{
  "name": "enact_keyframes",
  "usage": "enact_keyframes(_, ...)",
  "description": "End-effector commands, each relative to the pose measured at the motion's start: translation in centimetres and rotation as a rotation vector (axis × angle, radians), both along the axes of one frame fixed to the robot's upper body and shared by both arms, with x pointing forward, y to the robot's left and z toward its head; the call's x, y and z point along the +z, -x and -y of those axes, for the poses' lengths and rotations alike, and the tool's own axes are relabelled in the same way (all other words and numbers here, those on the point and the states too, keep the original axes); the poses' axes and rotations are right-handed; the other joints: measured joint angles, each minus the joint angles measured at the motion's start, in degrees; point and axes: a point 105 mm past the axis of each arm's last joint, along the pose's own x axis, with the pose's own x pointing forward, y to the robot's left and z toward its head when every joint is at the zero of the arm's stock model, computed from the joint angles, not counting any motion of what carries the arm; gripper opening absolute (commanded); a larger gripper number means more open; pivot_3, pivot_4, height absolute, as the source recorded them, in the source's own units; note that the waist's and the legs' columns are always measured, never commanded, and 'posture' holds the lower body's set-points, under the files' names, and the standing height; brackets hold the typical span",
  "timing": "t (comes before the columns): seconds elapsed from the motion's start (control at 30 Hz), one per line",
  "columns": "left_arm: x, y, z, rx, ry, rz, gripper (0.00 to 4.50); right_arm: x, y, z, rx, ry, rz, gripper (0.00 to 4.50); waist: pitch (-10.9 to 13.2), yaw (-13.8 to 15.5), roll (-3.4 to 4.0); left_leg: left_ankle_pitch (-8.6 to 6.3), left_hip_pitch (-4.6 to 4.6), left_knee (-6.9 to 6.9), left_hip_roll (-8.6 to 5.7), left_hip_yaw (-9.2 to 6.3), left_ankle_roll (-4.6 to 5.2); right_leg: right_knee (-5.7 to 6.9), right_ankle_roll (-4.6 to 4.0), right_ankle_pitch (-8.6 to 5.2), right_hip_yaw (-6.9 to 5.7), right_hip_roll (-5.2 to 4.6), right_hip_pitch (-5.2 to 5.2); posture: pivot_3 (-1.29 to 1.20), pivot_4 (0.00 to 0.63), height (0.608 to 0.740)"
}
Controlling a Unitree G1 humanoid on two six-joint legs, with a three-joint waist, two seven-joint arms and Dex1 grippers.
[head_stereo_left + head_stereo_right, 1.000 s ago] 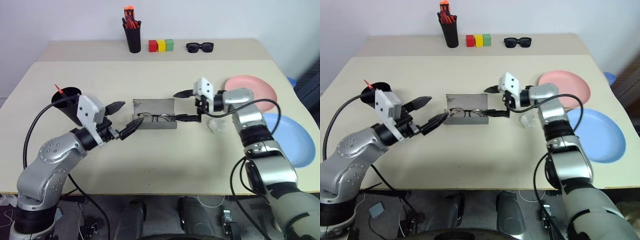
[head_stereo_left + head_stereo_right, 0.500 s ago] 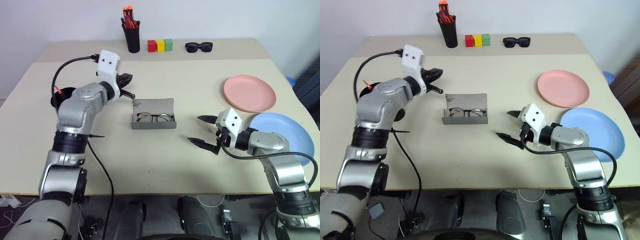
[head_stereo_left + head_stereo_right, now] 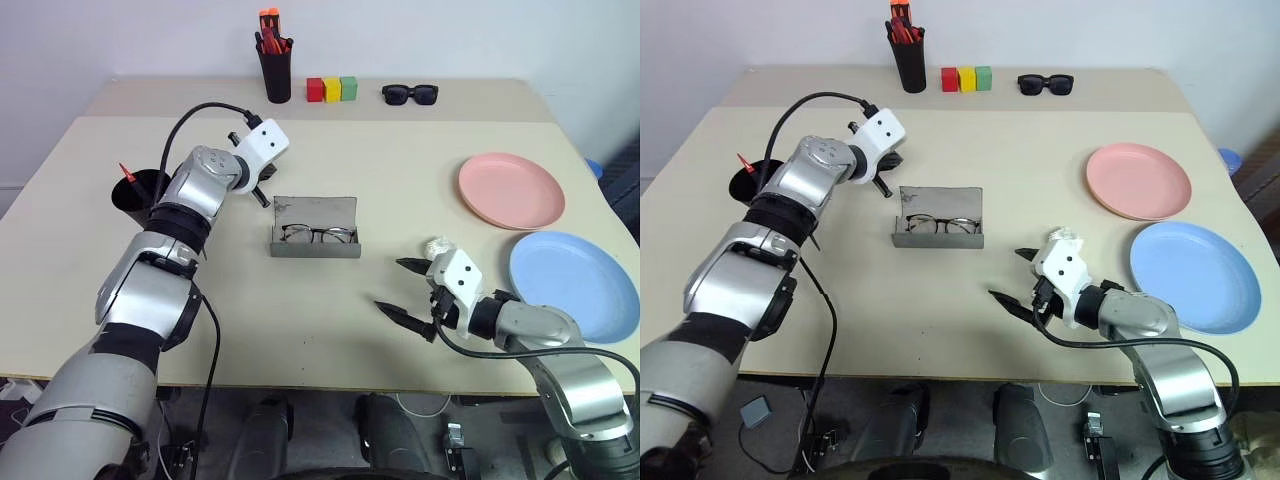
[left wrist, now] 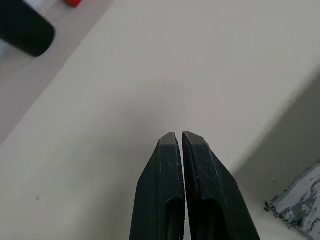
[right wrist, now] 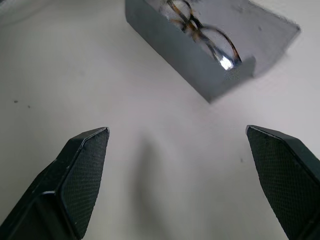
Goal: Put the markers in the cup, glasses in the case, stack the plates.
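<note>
The grey case (image 3: pixel 316 212) lies open mid-table with the wire-rimmed glasses (image 3: pixel 318 235) inside it. My left gripper (image 3: pixel 262 194) is shut on nothing, just off the lid's far left corner; its closed fingertips (image 4: pixel 172 140) hover over bare table. My right gripper (image 3: pixel 404 288) stands wide open and empty near the front edge, right of the case, and faces the case (image 5: pixel 200 70). The wide black cup (image 3: pixel 140 191) at the left holds a red-tipped marker (image 3: pixel 125 172). The pink plate (image 3: pixel 511 189) and the blue plate (image 3: pixel 572 284) lie side by side at the right.
At the back stand a narrow black cup of orange-red markers (image 3: pixel 274 68), coloured blocks (image 3: pixel 332 89) and dark sunglasses (image 3: pixel 410 94). A small crumpled clear scrap (image 3: pixel 437 244) lies just behind my right gripper.
My left arm swung from the case's near left side to its far left corner and its gripper shut. My right arm drew back from the case toward the front edge, still open.
</note>
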Motion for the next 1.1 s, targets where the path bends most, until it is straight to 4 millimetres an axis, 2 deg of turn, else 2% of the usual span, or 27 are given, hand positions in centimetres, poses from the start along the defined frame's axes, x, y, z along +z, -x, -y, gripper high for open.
enact_keyframes(0.03,1.1,0.0,1.0,-0.068,-0.019,0.018,0.13,1.0,0.1,1.1,-0.031,0.005,0.049,4.50,0.0,0.0,-0.01,0.00,0.01,0.00,0.00,0.00,0.00,0.01,0.00,0.00,0.00,0.00,0.00,0.00,0.150,0.740)
enact_keyframes(0.17,-0.2,0.6,1.7,-0.128,-0.017,-0.050,0.13,0.7,0.2,2.6,-0.072,0.024,0.045,4.50,0.0,0.0,-0.04,0.00,0.00,0.01,0.00,0.00,0.00,0.04,0.01,0.00,0.00,0.00,-0.01,0.00,0.150,0.740)
enact_keyframes(0.3,-1.2,1.7,2.4,-0.226,-0.007,-0.129,0.13,0.8,0.2,3.1,-0.090,0.025,0.050,4.50,0.0,-0.2,-0.04,0.00,0.02,0.02,0.00,0.00,0.00,0.08,0.01,-0.01,0.00,0.00,-0.01,0.00,0.150,0.740)
enact_keyframes(0.47,-0.8,3.4,3.1,-0.354,0.006,-0.164,0.13,1.1,0.1,3.5,-0.111,0.016,0.063,4.50,0.0,-0.2,-0.04,0.00,0.02,0.02,0.01,0.00,0.00,0.10,0.01,-0.01,0.00,0.00,-0.01,0.00,0.150,0.740)
enact_keyframes(0.67,0.0,5.0,3.0,-0.404,0.019,-0.178,0.13,0.9,-0.1,3.9,-0.123,0.013,0.061,4.50,0.0,-0.2,-0.03,0.00,0.04,0.03,0.01,-0.01,0.00,0.17,0.01,-0.01,0.00,0.00,-0.01,0.00,0.150,0.740)
enact_keyframes(0.83,0.1,7.3,3.6,-0.469,0.022,-0.187,0.13,0.8,-0.4,4.4,-0.132,0.017,0.061,4.50,0.0,-0.2,-0.02,0.00,0.06,0.04,0.02,-0.01,0.00,0.19,0.00,-0.01,0.01,0.00,0.00,0.00,0.150,0.740)
enact_keyframes(0.93,0.1,8.0,3.9,-0.482,0.012,-0.179,0.13,0.8,-0.6,4.5,-0.133,0.016,0.062,4.50,0.0,-0.2,-0.02,0.00,0.09,0.07,0.02,-0.01,0.00,0.22,0.00,-0.01,0.01,0.00,0.02,0.00,0.150,0.740)
enact_keyframes(1.1,-1.2,10.1,4.8,-0.540,0.009,-0.216,0.13,0.8,-0.9,4.9,-0.145,0.024,0.067,4.50,0.0,-0.2,-0.01,0.00,0.12,0.05,0.02,-0.01,0.00,0.22,-0.01,-0.01,0.02,0.00,0.04,0.00,0.150,0.740)
